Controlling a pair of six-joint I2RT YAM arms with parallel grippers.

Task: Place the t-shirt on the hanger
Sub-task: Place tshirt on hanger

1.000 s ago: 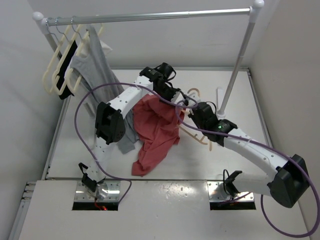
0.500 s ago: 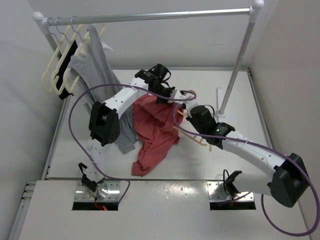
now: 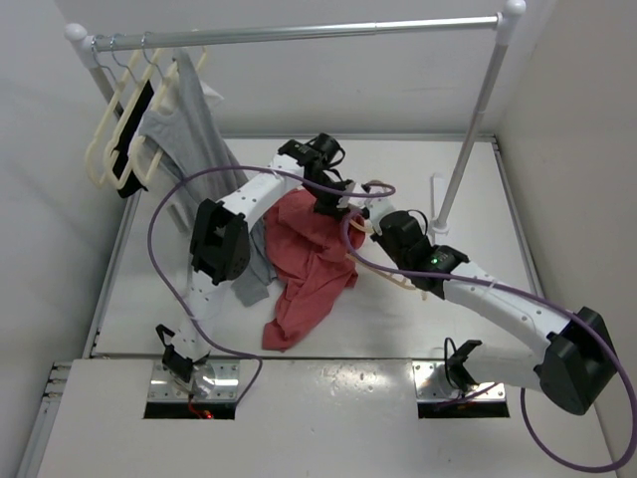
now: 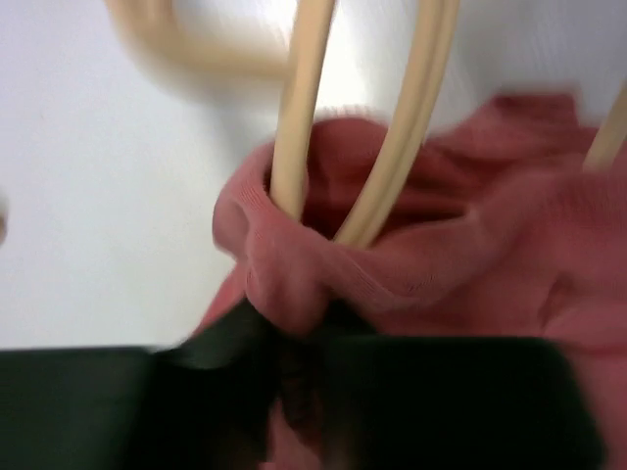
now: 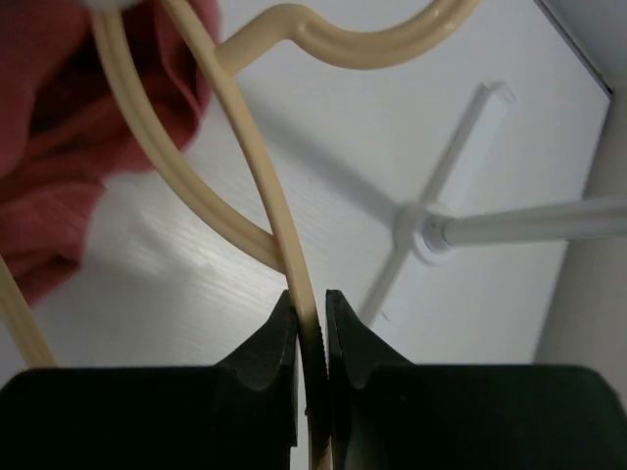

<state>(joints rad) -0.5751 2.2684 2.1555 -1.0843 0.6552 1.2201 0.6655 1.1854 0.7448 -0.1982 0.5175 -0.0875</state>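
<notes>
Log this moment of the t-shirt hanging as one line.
t-shirt: collar around hanger bars | right gripper: shut on hanger | left gripper: at collar, grip unclear

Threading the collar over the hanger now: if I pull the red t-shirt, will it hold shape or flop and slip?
Probably floppy: the t-shirt lies in crumpled folds and bunches at the left gripper. It may well slide along the hanger, whose thin arms look smooth.

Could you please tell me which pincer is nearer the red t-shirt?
Left: the left pincer touches the t-shirt at its neck opening; the right pincer clamps the hanger beside it.
</notes>
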